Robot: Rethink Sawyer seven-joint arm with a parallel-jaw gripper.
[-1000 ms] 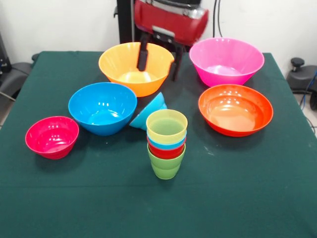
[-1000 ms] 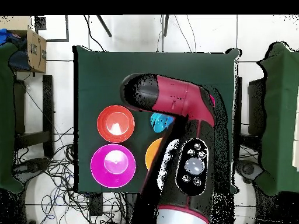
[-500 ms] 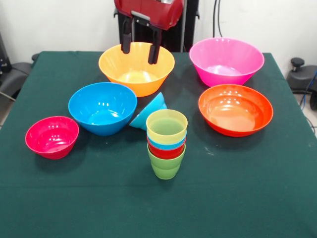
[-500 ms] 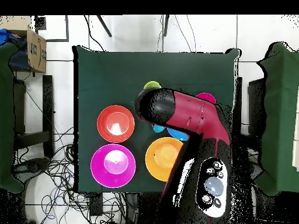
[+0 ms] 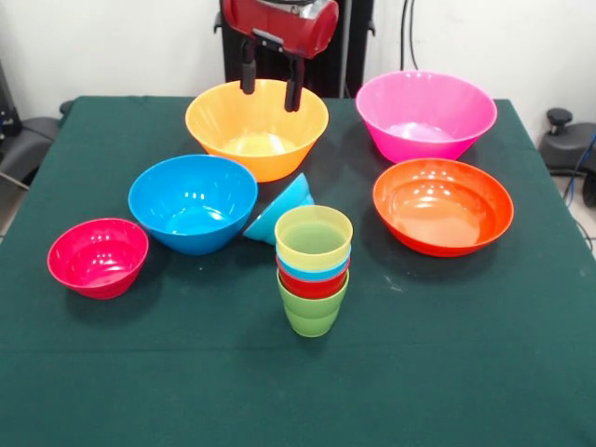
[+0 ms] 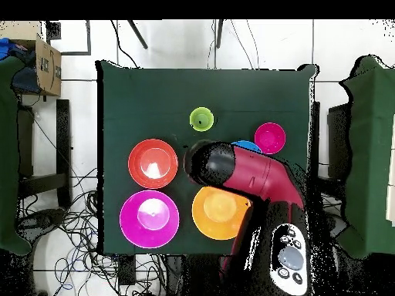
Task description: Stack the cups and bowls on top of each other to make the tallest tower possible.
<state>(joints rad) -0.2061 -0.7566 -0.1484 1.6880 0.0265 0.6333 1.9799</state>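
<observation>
Since half a second ago the gripper (image 5: 271, 90) has slid slightly right and a touch higher in the front view, in front of the yellow-orange bowl (image 5: 256, 128); a second ago it hung lower and further right, in front of that bowl's rim. Overhead, the arm (image 6: 251, 181) has drawn back toward the base, uncovering the magenta bowl (image 6: 269, 138) and most of the yellow-orange one. Nothing on the table has shifted.

We note the two black fingers (image 5: 248, 76) parted with empty space between them, holding nothing, their tips short of the near rim of the yellow-orange bowl.

We see the tower (image 5: 313, 270) near the middle of the green table (image 5: 466, 354), upright: four nested cups, lime green (image 5: 312, 314) at the base, then a red band (image 5: 311, 287), a light blue band (image 5: 312, 272), and a ribbed translucent yellow cup (image 5: 314, 238) on top, mouth open upward. Each rim sits a little wider than the one below.

Just behind it the small light blue bowl (image 5: 279, 210) lies tipped on its side against the medium blue bowl (image 5: 193, 202). The pink bowl (image 5: 426, 115) and red-orange bowl (image 5: 442, 205) stand upright and apart, to the right in the front view.
</observation>
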